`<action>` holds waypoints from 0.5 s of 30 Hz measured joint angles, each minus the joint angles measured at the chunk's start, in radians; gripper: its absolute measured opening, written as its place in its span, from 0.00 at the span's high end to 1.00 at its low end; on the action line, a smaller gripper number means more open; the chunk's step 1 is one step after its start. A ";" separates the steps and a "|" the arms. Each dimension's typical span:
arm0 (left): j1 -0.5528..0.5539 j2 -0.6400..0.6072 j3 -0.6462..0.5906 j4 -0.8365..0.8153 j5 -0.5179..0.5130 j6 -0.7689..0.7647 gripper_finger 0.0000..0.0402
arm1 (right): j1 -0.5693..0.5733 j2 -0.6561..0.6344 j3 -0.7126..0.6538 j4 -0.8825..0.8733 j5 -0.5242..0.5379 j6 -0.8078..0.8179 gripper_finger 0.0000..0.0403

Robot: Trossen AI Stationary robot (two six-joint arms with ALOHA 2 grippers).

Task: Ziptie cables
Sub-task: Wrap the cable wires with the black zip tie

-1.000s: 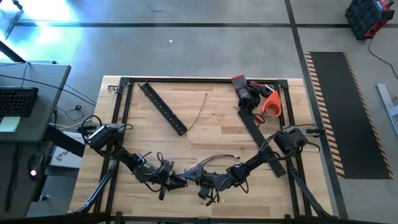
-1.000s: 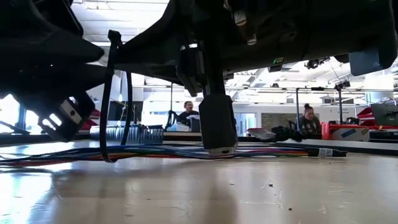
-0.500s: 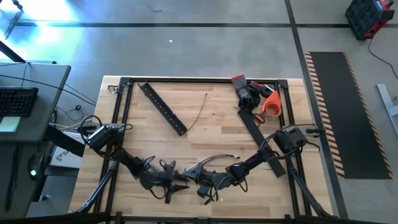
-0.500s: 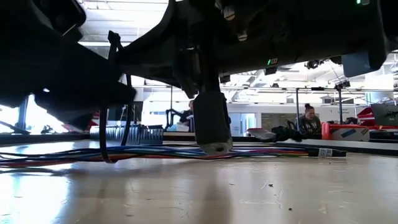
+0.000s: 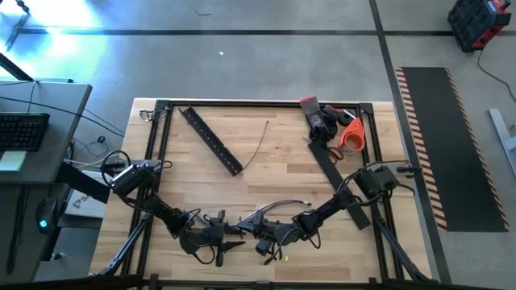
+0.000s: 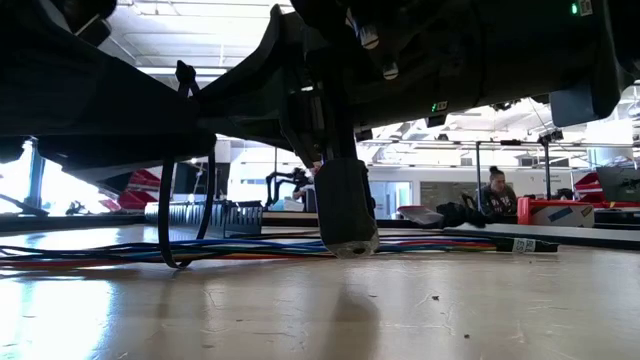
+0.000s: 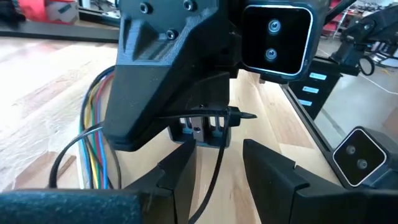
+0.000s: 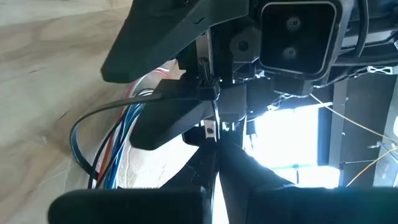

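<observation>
No legible text, labels, brands or numbers — none readable in any view.

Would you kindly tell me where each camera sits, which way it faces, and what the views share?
High view: overhead, straight down on the table; both arms show.
Low view: at tabletop height, level across it; arms overhead, cables along the wood.
Left wrist view: on the left arm, facing the right pincer past its own open fingers.
Right wrist view: on the right arm, facing the left arm.
Both wrist views share the zip tie.

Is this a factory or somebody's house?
Probably a robot lab or workshop, not a house. There is a bare concrete floor with taped lines, a striped safety mat, and people sitting at workbenches behind.
</observation>
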 joint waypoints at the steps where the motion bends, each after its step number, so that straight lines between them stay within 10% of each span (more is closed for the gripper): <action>1: -0.003 0.000 0.000 0.001 -0.009 0.000 0.71 | 0.000 0.000 0.000 0.000 0.000 0.000 1.00; 15: 0.003 -0.002 0.000 0.008 -0.039 -0.055 0.96 | 0.000 0.000 0.000 0.000 0.000 -0.002 1.00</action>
